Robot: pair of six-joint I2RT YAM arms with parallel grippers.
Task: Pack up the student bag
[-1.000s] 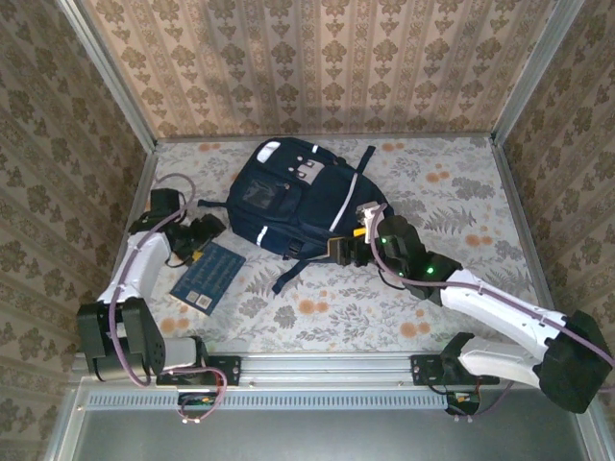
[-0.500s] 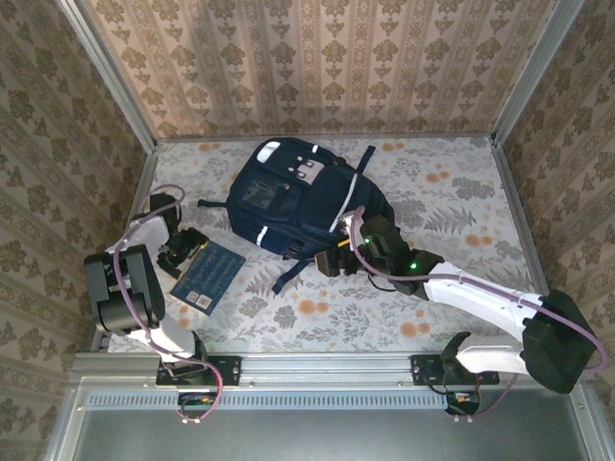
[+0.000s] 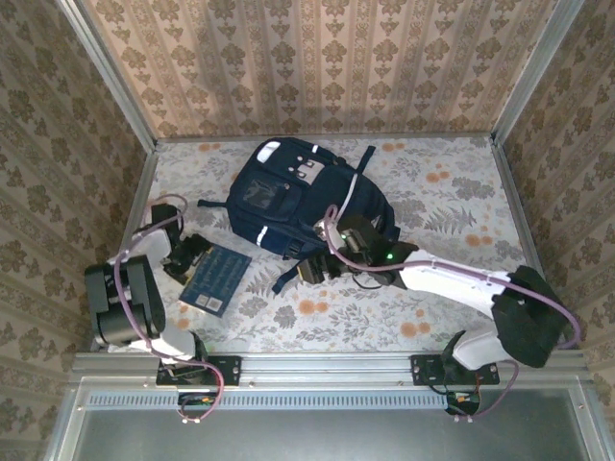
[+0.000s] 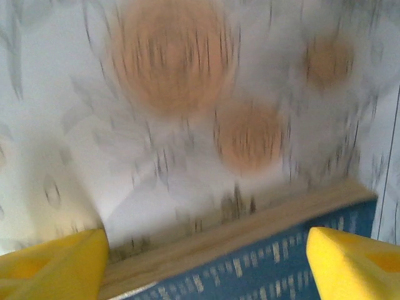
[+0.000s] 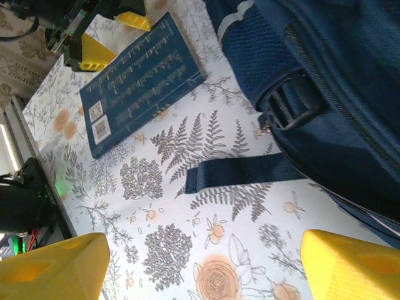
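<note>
The student bag (image 3: 298, 192) lies flat at the table's middle back, a dark navy backpack with a white stripe; its lower corner (image 5: 325, 81) and a loose strap (image 5: 250, 172) show in the right wrist view. A blue book (image 3: 216, 279) lies to the bag's left front. My left gripper (image 3: 190, 254) is open at the book's left edge, and the book's page edge and cover (image 4: 262, 275) lie between its yellow fingertips (image 4: 53, 262). My right gripper (image 3: 313, 269) hovers open over bare table by the bag's near edge, with nothing between its fingertips (image 5: 350, 262).
Patterned walls close in the table on the left, back and right. A metal rail (image 3: 327, 365) runs along the near edge. The floral tablecloth (image 3: 452, 192) is bare to the right of the bag and along the front.
My right gripper has swung left along the bag's near edge. My left arm has folded back, its gripper settling at the book's left edge, and the book has shifted slightly right.
</note>
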